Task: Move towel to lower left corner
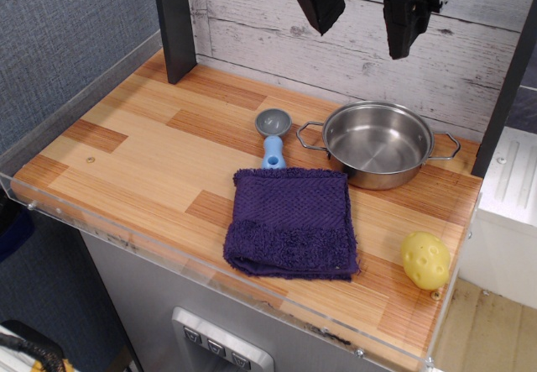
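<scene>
observation.image view: a single high, angled look down over the tabletop point(151, 149) is given, so every item can be judged at once.
Lower left corner point(50, 179): bare striped wood is seen here, bounded by the clear acrylic rim point(109, 231); it is judged to be left free as the drop spot.
Scoop point(273, 137): a small grey-and-blue scoop is laid bowl-away, its handle end touching or just tucked at the towel's far edge; it is judged a possible snag if the cloth is dragged rather than lifted.
Towel point(289, 221): the dark purple cloth is lying flat and folded near the front edge, right of centre, well apart from the target corner; the task is judged not yet begun.
Steel pot point(377, 144): it is set upright and empty just behind the towel's right far corner, near but apparently not touching.
Gripper point(362, 11): it is held high above the pot, at the back; the jaws are spread apart and nothing is grasped, presumably so the cloth can be pinched from above.
Yellow ball point(425, 260): it is placed near the right front corner, clear of the expected leftward path.
</scene>
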Controlling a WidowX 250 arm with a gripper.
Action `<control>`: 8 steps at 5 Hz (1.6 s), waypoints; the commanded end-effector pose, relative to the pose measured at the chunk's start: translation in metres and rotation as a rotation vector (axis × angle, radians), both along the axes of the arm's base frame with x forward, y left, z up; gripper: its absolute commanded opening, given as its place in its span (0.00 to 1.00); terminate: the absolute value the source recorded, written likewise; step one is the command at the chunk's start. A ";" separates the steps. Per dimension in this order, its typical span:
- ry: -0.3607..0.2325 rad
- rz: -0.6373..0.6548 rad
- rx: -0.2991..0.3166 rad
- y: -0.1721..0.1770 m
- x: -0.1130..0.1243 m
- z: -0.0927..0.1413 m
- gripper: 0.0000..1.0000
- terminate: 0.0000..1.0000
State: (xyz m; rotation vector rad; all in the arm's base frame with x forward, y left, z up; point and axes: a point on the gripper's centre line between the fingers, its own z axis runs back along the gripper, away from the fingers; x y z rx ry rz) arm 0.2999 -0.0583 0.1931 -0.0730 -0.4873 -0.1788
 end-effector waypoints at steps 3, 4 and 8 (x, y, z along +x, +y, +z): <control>0.002 0.020 0.000 0.013 -0.013 -0.045 1.00 0.00; 0.017 0.013 0.007 0.021 -0.018 -0.066 1.00 0.00; 0.106 -0.064 0.042 0.031 -0.029 -0.142 1.00 0.00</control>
